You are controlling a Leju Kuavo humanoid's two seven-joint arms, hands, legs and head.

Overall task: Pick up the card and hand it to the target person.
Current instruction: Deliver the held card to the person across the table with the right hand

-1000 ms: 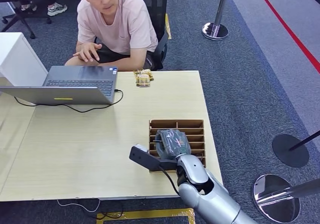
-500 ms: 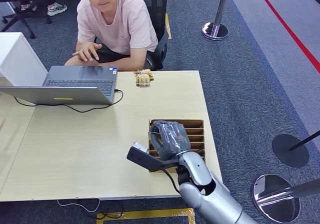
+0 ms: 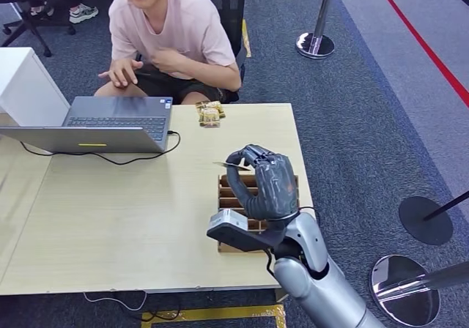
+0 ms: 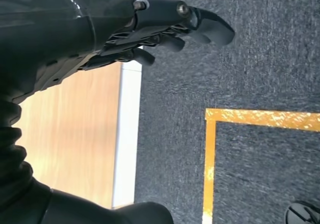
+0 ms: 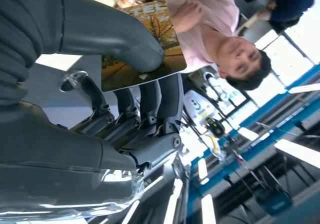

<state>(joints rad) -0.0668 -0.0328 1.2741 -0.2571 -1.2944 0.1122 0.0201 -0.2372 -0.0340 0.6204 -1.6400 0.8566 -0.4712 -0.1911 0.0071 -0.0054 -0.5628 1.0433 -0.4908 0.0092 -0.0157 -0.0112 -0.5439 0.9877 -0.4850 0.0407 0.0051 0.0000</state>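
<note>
A: Head view first. Where's the right hand (image 3: 264, 183)?

B: Raised above the brown slotted cardboard organiser box (image 3: 260, 212) that sits on the light wooden table (image 3: 133, 211), near the table's right edge. Dark fingers curled, silver forearm coming in from below.

A: Holding anything?

B: Yes, the thin flat card with an orange-yellow tree picture (image 3: 229, 165). Head view shows it edge-on, sticking out of the fingers toward the laptop side of the box, lifted clear of the slots. Right wrist view shows the card (image 5: 141, 51) face-on, thick grey thumb (image 5: 113, 36) pressed on the printed side, darker fingers (image 5: 151, 104) behind it. Clamped on it.

A: Target person?

B: Person in a pale pink t-shirt (image 3: 171, 31), seated past the far edge of the table from the box, both hands in front of the body. Well apart from the card.

A: Left hand?

B: Left wrist view: left hand (image 4: 166, 29) hangs over dark grey carpet by a yellow floor line (image 4: 260, 118), fingers stretched and slightly apart, nothing in them.

A: Other stuff on the table?

B: Open grey laptop (image 3: 105, 123) well left of the box with a black cable (image 3: 111, 158) trailing, and a small pile of gold-wrapped snacks (image 3: 209, 113) at the far edge beyond the box.
</note>
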